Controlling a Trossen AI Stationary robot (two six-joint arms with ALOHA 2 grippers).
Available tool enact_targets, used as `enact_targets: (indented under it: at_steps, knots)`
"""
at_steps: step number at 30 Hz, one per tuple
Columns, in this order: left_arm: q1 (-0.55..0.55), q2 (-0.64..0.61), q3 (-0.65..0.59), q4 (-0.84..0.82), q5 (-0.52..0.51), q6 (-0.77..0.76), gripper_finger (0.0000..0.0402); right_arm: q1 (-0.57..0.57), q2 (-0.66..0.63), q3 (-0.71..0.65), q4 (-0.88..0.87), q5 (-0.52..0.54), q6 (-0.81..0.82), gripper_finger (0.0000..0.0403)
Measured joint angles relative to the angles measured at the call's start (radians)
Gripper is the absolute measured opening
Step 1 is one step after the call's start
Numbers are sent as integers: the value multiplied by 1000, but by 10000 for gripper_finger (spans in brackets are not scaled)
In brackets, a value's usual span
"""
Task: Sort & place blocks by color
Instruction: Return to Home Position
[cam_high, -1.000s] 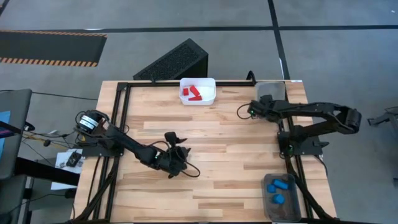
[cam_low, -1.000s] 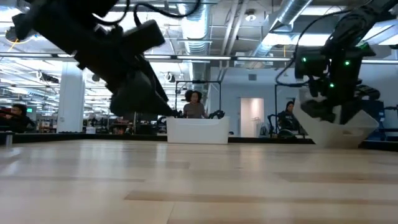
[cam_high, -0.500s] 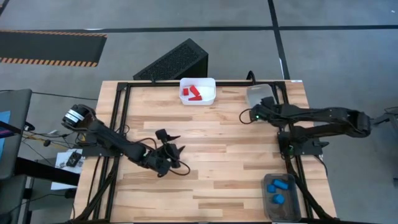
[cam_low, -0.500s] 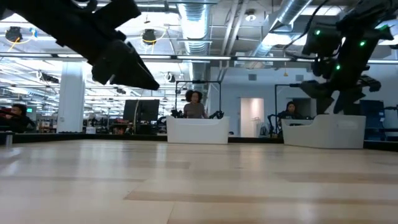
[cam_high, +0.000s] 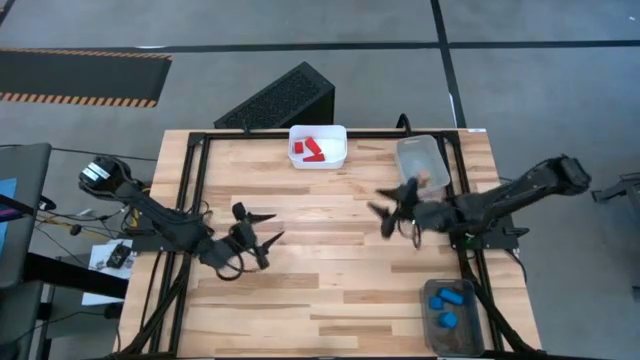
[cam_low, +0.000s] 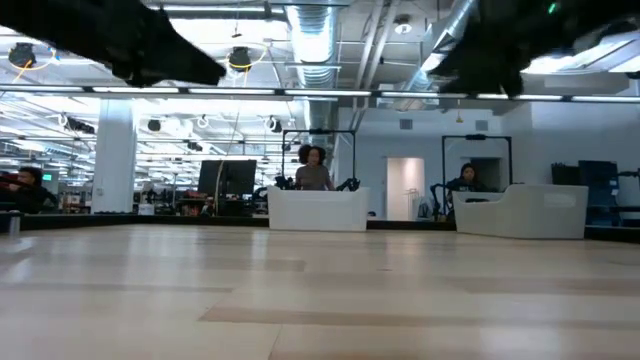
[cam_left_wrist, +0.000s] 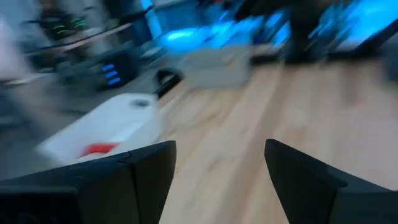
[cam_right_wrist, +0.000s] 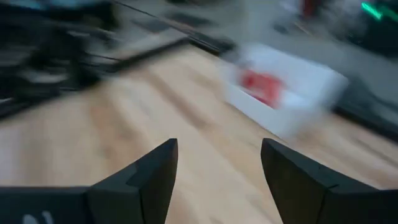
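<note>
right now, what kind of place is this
Probably a robotics lab in an open industrial hall: exposed ceiling ducts, people at workstations behind, and a wooden table with robot arms and bins.

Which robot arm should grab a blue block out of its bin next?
Right, probably. The right gripper hangs open on the same side of the table as the bin holding the blue blocks; the left gripper, also open, is on the far side.

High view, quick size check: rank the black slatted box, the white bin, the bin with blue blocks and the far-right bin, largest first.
1. black slatted box
2. bin with blue blocks
3. white bin and far-right bin: they look about alike, so no ranking between them.
</note>
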Motion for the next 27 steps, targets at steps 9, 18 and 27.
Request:
enact_targets:
  at_steps: [9,18,27]
  knots:
    - [34,-23,-332,851,362,198,238,264,291,21,668,-86,-538,222]
    - [197,-312,-402,823,602,271,197,236,75,50,493,-291,-701,107]
    - [559,-494,-362,404,989,111,97,-24,-147,-57,294,-675,-477,12]
